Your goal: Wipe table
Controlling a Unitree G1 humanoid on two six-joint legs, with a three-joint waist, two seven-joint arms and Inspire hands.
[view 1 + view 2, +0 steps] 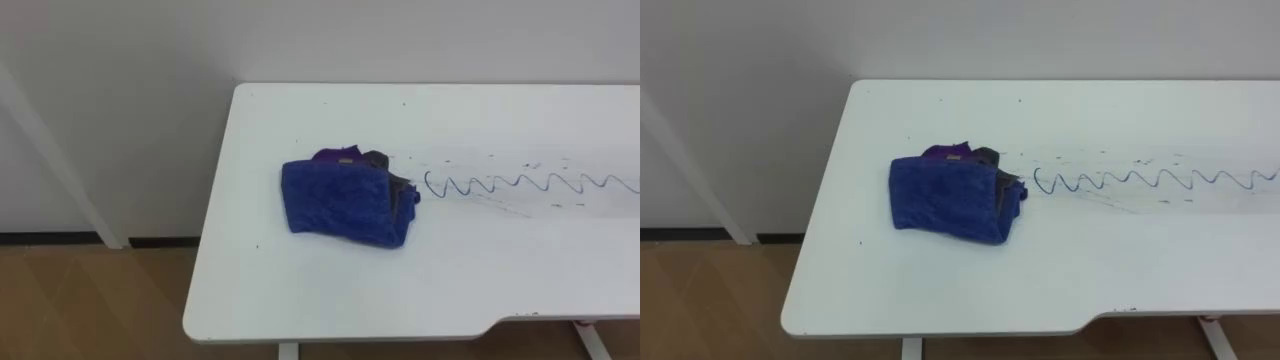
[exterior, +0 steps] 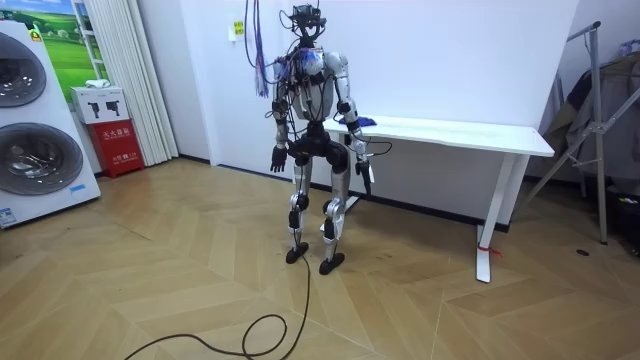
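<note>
Robot stands at the table [image 1: 300,300] end, arms hanging. Left hand [image 2: 279,158] and right hand [image 2: 366,178] are low beside the hips and hold nothing; I cannot tell whether their fingers are spread or curled. Blue cloth [image 1: 345,203] lies bunched on the tabletop near that end, just beside a pen squiggle [image 1: 530,183].

On the room view's left you have two stacked white front-loading washing machines [image 2: 30,150], a small red cabinet [image 2: 118,147] beside them and a pale pleated curtain [image 2: 125,70]. At the right, a grey metal rack [image 2: 600,130] stands on herringbone wooden flooring [image 2: 150,280].
</note>
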